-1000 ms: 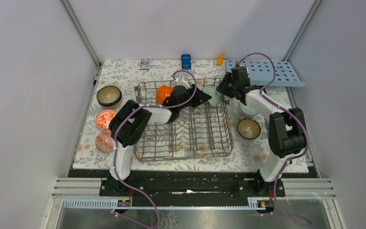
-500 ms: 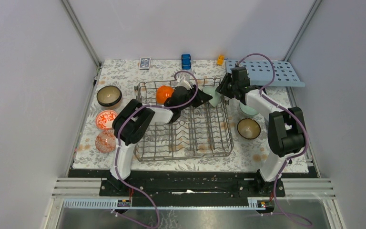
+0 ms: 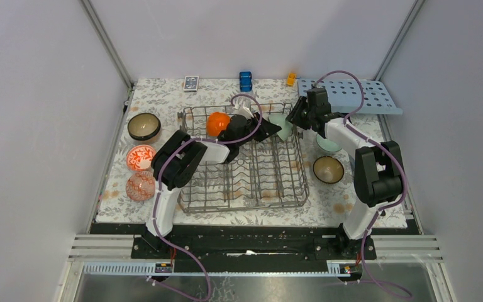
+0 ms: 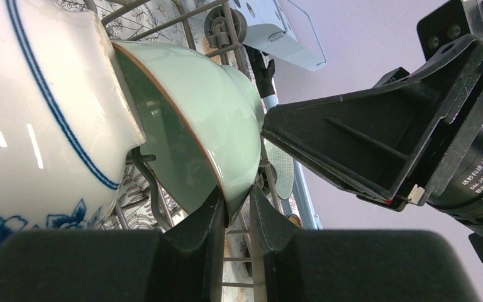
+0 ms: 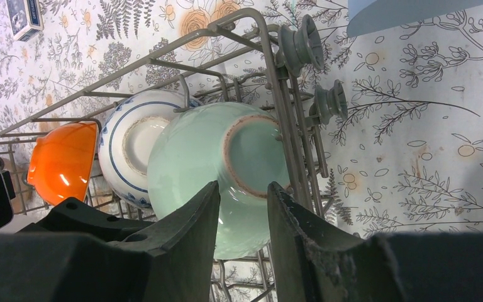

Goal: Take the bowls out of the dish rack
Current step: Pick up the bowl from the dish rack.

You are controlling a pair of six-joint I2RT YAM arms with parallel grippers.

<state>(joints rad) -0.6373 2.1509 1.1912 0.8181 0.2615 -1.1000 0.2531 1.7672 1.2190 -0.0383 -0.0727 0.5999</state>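
The grey wire dish rack point(image 3: 242, 204) stands mid-table. Three bowls stand on edge along its back row: orange point(image 3: 216, 123) point(image 5: 63, 160), blue-and-white point(image 4: 31, 126) point(image 5: 129, 148), and pale green point(image 3: 281, 126) point(image 4: 207, 119) point(image 5: 207, 163) in the right rear corner. My left gripper point(image 3: 270, 130) point(image 4: 238, 201) reaches in across the rack. It is shut on the pale green bowl's lower rim, with one finger inside the bowl and one outside. My right gripper point(image 3: 294, 119) point(image 5: 244, 189) hovers just outside that corner. It is open, and its fingertips frame the bowl's foot ring through the rack wires.
Left of the rack sit a dark brown bowl point(image 3: 143, 126) and two red-patterned bowls point(image 3: 140, 157) point(image 3: 139, 187). Right of it sit a brown bowl point(image 3: 328, 169) and a pale green one point(image 3: 327, 145), half under my right arm. A light-blue holed board point(image 3: 365, 94) lies at the back right.
My left jaws have narrowed onto the pale green bowl's rim, and that gripper has edged right. The right gripper has barely moved.
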